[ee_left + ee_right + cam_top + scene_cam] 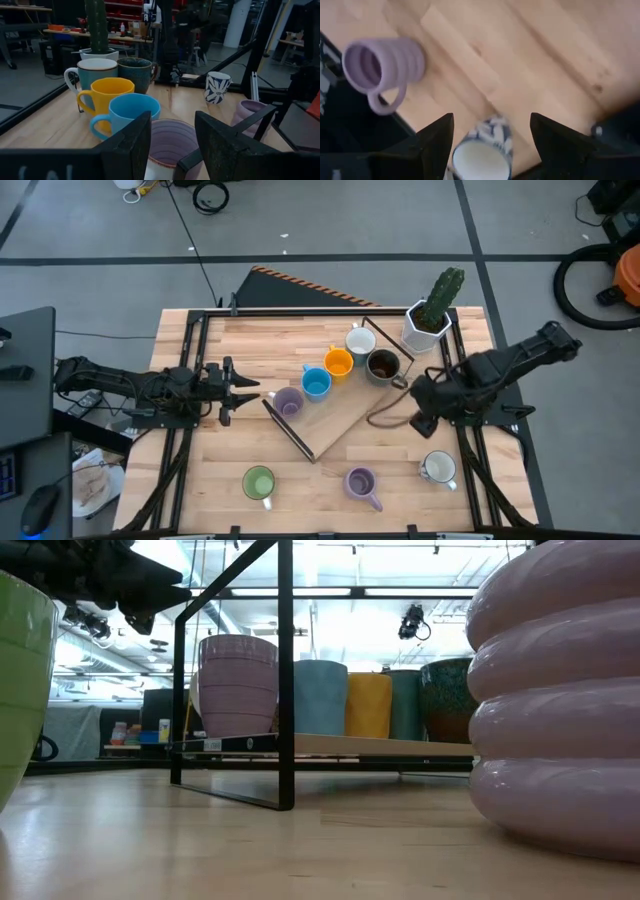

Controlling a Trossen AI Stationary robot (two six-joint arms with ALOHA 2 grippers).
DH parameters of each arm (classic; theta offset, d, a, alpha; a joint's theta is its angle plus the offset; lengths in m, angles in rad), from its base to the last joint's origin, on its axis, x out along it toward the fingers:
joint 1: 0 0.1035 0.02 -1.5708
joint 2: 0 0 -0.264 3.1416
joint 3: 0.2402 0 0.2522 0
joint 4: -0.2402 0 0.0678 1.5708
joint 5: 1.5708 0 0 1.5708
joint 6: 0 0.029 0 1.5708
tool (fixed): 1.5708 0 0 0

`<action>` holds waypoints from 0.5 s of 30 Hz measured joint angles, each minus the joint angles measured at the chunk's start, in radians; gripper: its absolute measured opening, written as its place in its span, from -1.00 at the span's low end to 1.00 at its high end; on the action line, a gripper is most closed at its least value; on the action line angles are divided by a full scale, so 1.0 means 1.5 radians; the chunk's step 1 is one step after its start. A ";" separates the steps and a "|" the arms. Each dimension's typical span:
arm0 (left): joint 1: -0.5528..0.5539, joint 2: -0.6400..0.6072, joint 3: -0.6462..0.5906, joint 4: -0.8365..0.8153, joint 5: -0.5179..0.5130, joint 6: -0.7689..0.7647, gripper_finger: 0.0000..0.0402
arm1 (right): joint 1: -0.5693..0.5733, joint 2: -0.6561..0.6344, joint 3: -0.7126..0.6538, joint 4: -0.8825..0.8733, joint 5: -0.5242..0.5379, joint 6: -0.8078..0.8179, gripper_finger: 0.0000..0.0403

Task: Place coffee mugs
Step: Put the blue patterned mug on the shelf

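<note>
High view, left to right: the left pincer (243,390) hovers with fingers apart and empty beside the lilac mug (288,402) on the wooden board (335,420), where blue (316,383), orange (339,362), white (361,341) and dark brown (383,365) mugs follow diagonally. Green (259,483), purple (361,483) and patterned white (438,468) mugs sit on the worktop (200,460). The right pincer (428,422) hangs open, holding nothing, above the patterned one.

Both dark arms reach inward over the surface, left claw (243,388) and right claw (418,402) with fingers spread.
</note>
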 joint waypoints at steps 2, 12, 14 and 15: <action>0.000 0.000 0.000 0.000 0.000 0.000 -0.20 | 0.031 0.019 0.029 -0.023 0.000 0.027 0.32; 0.000 0.000 0.000 0.034 0.000 -0.004 -0.20 | 0.154 0.104 0.117 -0.118 -0.045 0.171 0.29; 0.000 0.000 0.000 0.038 0.000 -0.003 -0.20 | 0.169 0.114 0.117 -0.113 -0.063 0.195 0.28; 0.000 0.000 0.000 0.038 0.000 -0.001 -0.20 | 0.176 0.118 0.117 -0.108 -0.067 0.208 0.27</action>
